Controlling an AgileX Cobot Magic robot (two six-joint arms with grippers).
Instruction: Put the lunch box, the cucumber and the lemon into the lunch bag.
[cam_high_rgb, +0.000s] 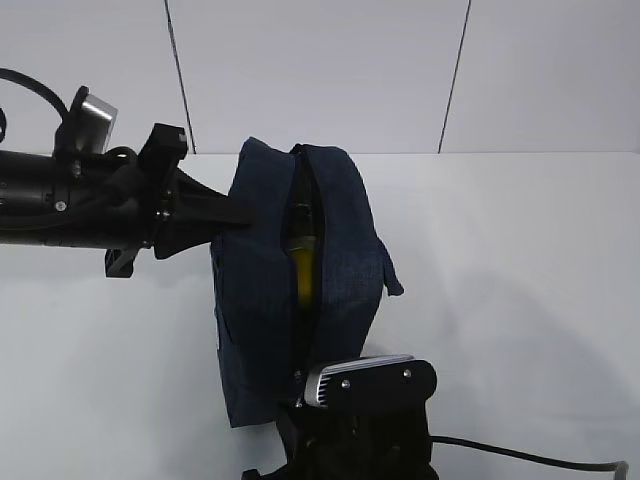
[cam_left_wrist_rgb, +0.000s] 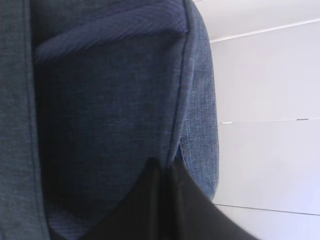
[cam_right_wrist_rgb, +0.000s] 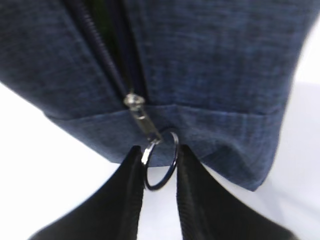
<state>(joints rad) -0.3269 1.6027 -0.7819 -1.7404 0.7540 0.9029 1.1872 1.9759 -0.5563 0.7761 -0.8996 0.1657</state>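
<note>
There is one lunch bag (cam_high_rgb: 290, 290) on the table (cam_high_rgb: 520, 300), with one zipper (cam_right_wrist_rgb: 100, 45) and one ring pull (cam_right_wrist_rgb: 161, 160). One yellow lemon (cam_high_rgb: 303, 268) shows inside. Two grippers are visible: the left gripper (cam_left_wrist_rgb: 162, 167) and the right gripper (cam_right_wrist_rgb: 160, 155).

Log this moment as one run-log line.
lunch bag: upright, zipper partly open | yellow item seen in gap | left gripper: shut on bag fabric | right gripper: around ring pull | table

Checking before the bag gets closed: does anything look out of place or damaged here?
Nothing stands out. The dark navy fabric lunch bag is intact, its zipper gaping over something yellow inside. The left gripper pinches the bag's side; the silver ring pull sits between the right gripper's fingers.
</note>
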